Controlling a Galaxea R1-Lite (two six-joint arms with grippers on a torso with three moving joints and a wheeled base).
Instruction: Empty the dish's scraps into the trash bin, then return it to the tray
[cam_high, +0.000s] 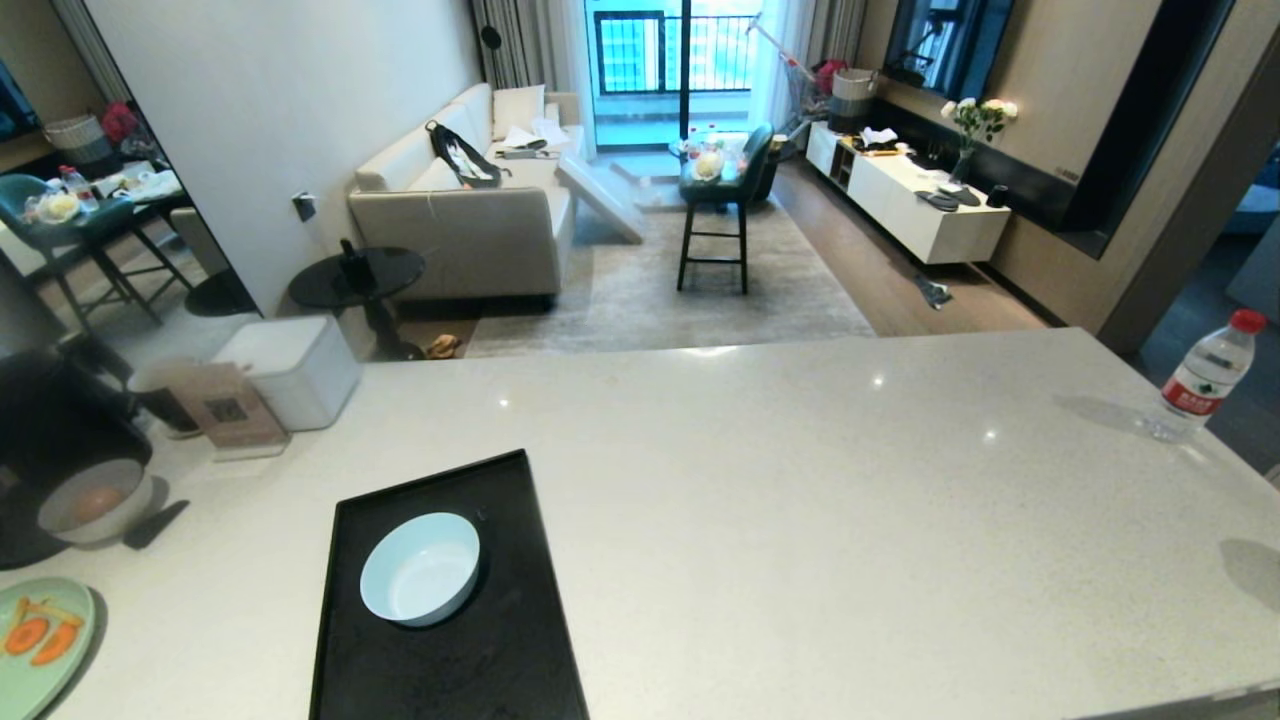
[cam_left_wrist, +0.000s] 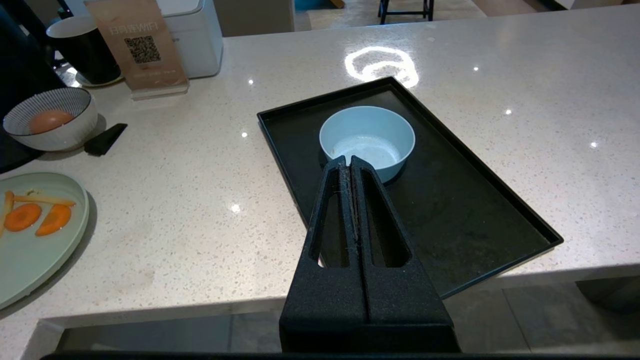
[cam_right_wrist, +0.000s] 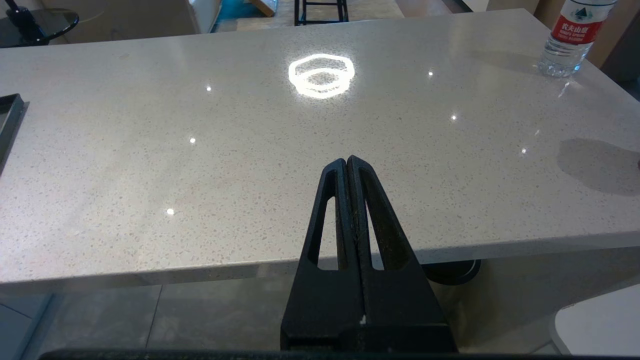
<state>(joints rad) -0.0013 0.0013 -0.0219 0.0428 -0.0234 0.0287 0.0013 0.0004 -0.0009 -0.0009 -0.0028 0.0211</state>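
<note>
The dish (cam_high: 420, 567) (cam_left_wrist: 367, 140) is a pale blue bowl with a bare white inside, standing upright in the far part of the black tray (cam_high: 480, 670) (cam_left_wrist: 465, 210) on the counter. No scraps show in it. The trash bin is out of view. My left gripper (cam_left_wrist: 348, 159) is shut and empty, held off the counter's near edge with its tips lined up on the dish's near wall, apart from it. My right gripper (cam_right_wrist: 346, 159) is shut and empty too, hanging by the near edge of the bare counter, well right of the tray. Neither arm shows in the head view.
A pale green plate (cam_high: 40, 640) (cam_left_wrist: 30, 240) with orange slices lies at the counter's left edge. Behind it are a striped bowl (cam_left_wrist: 50, 122) holding an orange lump, a QR sign (cam_left_wrist: 142, 45), a dark cup (cam_left_wrist: 85, 45) and a white box (cam_high: 290, 370). A water bottle (cam_high: 1210, 375) (cam_right_wrist: 570, 35) stands far right.
</note>
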